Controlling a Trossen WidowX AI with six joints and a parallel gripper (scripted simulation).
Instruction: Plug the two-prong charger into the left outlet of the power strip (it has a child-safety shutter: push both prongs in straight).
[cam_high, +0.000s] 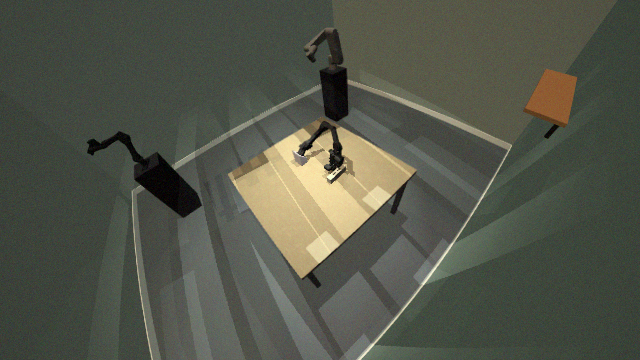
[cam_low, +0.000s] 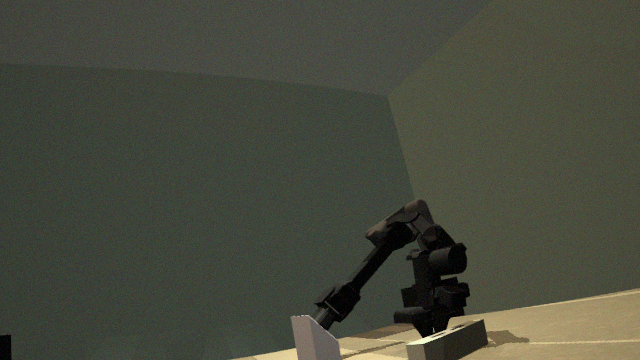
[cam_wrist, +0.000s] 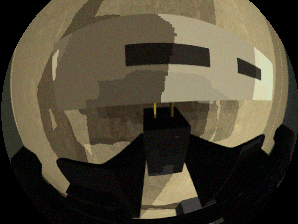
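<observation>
Leftmost in the top view, a black pedestal (cam_high: 167, 185) on the floor, carrying a dark moving arm (cam_high: 112, 142). Next, a tan table (cam_high: 300, 225), lit in pale stripes. Near its far corner, the white power strip (cam_high: 300, 157), standing as a slanted wedge on the table top. Just right of that, the working arm (cam_high: 325, 131), bent over in an arch and reaching down and left toward the strip. Ends in the gripper (cam_low: 322, 320), close against the strip's back edge as seen from the exterior camera. Pinches the dark charger (cam_wrist: 162, 143) between both jaws, held centred and upright in the wrist view. Shows two short yellow prongs (cam_wrist: 154, 108) at the charger's front, side by side and level, aimed straight at the strip's pale face. Sits just below the wide dark left outlet (cam_wrist: 168, 55), roughly lined up with it; cannot tell whether the prong tips touch the face. Further right on the same face, a smaller dark slot (cam_wrist: 249, 68), well apart from the prongs. At the arm's foot, a grey block (cam_high: 336, 174) lying flat on the table. Behind the table, a second black pedestal (cam_high: 334, 95) with a grey arm (cam_high: 325, 42). Far right, an orange side table (cam_high: 550, 97) against the wall.
</observation>
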